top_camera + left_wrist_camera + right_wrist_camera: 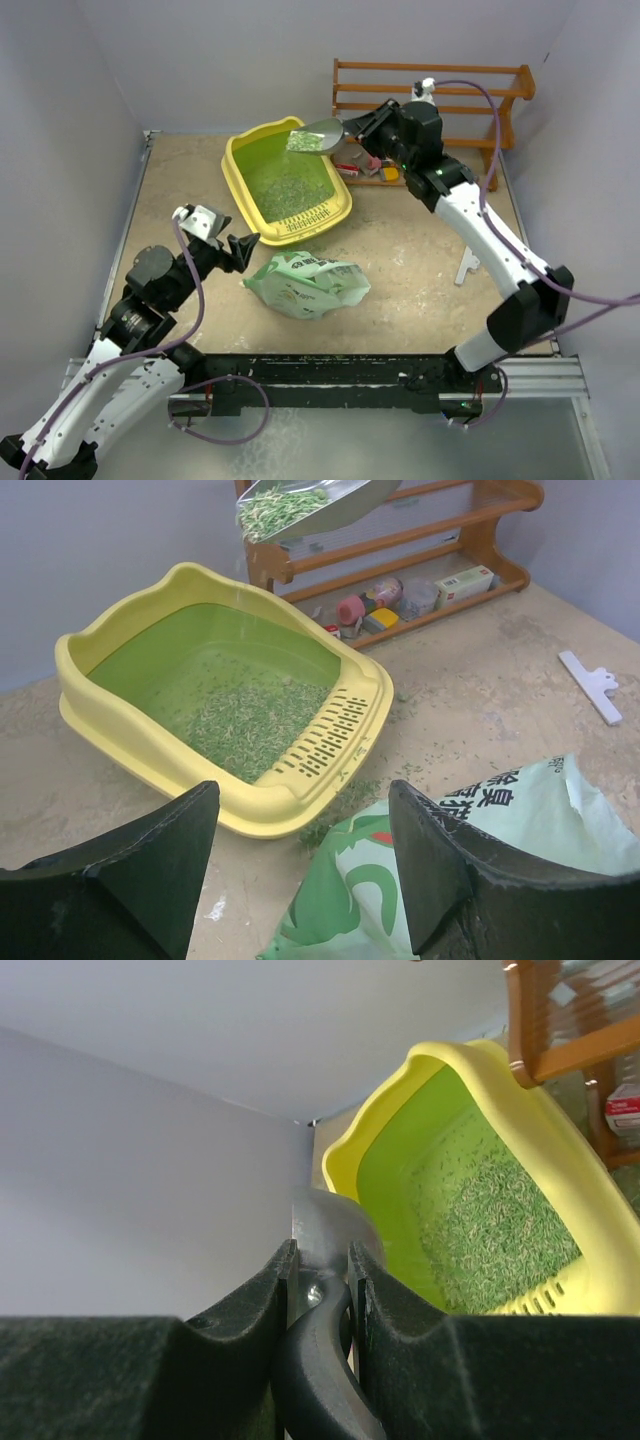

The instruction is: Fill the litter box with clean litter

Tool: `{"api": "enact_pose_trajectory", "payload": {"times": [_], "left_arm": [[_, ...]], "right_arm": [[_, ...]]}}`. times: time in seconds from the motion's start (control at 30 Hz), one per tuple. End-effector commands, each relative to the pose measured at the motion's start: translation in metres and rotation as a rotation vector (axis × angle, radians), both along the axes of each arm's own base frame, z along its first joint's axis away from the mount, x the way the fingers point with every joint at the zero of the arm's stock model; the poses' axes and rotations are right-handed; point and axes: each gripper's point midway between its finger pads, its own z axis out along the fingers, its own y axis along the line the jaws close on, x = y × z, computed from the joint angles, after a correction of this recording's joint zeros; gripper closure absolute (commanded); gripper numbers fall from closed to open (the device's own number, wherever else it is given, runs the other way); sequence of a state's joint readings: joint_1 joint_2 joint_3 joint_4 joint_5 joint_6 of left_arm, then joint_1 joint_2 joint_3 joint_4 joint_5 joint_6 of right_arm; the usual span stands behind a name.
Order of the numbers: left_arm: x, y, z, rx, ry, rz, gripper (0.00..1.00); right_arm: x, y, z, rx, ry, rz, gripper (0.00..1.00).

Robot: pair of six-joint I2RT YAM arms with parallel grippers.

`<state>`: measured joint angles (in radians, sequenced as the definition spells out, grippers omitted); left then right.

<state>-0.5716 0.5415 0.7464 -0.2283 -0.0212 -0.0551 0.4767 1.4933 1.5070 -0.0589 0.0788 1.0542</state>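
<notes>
The yellow litter box (pixel 236 178) with a green floor stands at the back of the table and holds a patch of grey-green litter (pixel 288 196) near its slotted grille. My right gripper (pixel 362 127) is shut on the black handle of a grey metal scoop (pixel 318 134), held above the box's far right corner and loaded with litter (pixel 280 507). The pale-green litter bag (pixel 305 283) lies in front of the box. My left gripper (pixel 246 246) is open and empty just left of the bag. The box also shows in both wrist views (pixel 150 745) (pixel 390 1090).
A brown wooden rack (pixel 430 95) stands against the back wall behind the right arm, with small items (pixel 365 165) on its bottom shelf. A white clip (pixel 467 268) lies on the table at the right. Loose granules (pixel 340 805) are scattered between box and bag.
</notes>
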Motion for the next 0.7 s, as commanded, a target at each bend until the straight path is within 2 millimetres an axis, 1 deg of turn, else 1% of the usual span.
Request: {"api": "enact_pose_trajectory", "payload": {"times": [0.0,0.1,0.17,0.33,0.47,0.67], "left_arm": [[0.001,0.01,0.016,-0.005,-0.053,0.044,0.28],[0.0,0.012,0.016,-0.006,-0.057,0.049,0.28],[0.0,0.012,0.016,-0.005,-0.056,0.05,0.28],[0.0,0.012,0.014,-0.001,-0.052,0.052,0.28],[-0.001,0.01,0.014,-0.004,-0.049,0.035,0.28],[-0.001,0.009,0.013,-0.004,-0.047,0.031,0.28]], "right_arm": [[0.005,0.028,0.061,-0.001,-0.146,0.163,1.0],[0.019,0.041,0.061,-0.061,-0.145,0.209,1.0],[0.03,0.047,0.057,-0.108,-0.146,0.23,1.0],[0.048,0.059,0.063,-0.223,-0.192,0.284,1.0],[0.062,0.059,0.061,-0.311,-0.215,0.281,1.0],[0.086,0.055,0.048,-0.426,-0.26,0.239,1.0]]}}
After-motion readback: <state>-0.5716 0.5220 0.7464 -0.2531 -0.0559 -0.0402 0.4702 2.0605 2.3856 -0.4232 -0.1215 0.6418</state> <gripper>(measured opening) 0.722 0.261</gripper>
